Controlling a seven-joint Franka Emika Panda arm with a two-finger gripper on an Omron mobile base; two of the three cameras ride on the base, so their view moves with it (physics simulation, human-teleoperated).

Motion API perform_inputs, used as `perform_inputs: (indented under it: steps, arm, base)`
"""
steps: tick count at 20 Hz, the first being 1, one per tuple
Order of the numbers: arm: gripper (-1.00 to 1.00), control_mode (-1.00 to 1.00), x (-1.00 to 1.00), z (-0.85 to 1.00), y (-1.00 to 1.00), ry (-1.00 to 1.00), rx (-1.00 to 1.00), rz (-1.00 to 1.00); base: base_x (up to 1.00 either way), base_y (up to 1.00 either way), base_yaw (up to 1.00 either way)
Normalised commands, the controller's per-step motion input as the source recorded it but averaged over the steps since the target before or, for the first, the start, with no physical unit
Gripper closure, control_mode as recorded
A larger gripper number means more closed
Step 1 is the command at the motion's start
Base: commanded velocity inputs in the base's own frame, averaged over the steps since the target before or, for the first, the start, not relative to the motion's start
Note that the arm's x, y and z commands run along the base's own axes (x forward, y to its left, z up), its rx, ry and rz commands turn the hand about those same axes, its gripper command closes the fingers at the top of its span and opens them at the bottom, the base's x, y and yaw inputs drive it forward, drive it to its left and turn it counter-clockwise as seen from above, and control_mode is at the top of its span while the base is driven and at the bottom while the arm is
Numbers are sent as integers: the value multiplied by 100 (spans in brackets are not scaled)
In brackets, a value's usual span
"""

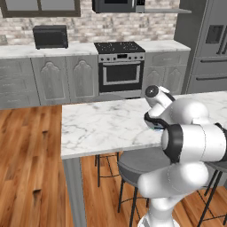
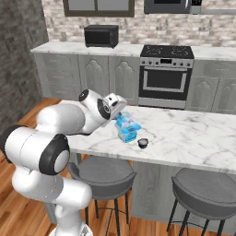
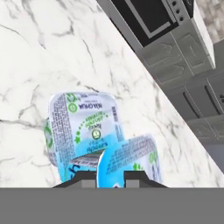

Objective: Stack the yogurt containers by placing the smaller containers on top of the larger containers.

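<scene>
The claw [image 3: 110, 178] pinches the smaller container [image 3: 129, 162], seemingly just above the larger container [image 3: 83, 127]: light, slippery, thin-walled; grip its sides gently.

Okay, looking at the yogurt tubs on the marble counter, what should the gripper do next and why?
Probably carry the smaller tub a little further over the larger tub before letting go. The gripper is shut on the smaller tub, which overlaps only one edge of the larger tub's lid, so it looks off-centre.

Glossy white rounded arm [image 2: 60, 124] segments, black joint bands (dark fingers [image 3: 85, 177]).
</scene>
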Motion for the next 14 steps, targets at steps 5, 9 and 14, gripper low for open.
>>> perform_inputs:
  steps: [5, 9, 14]
  arm:
    - [100, -100, 15, -12, 0, 0, 0, 0]
    - [100, -100, 9, -12, 0, 0, 0, 0]
    - [100, -100, 9, -13, -1, 0, 0, 0]
  base:
    - [0, 0, 0]
    - [0, 0, 0]
    - [0, 0, 0]
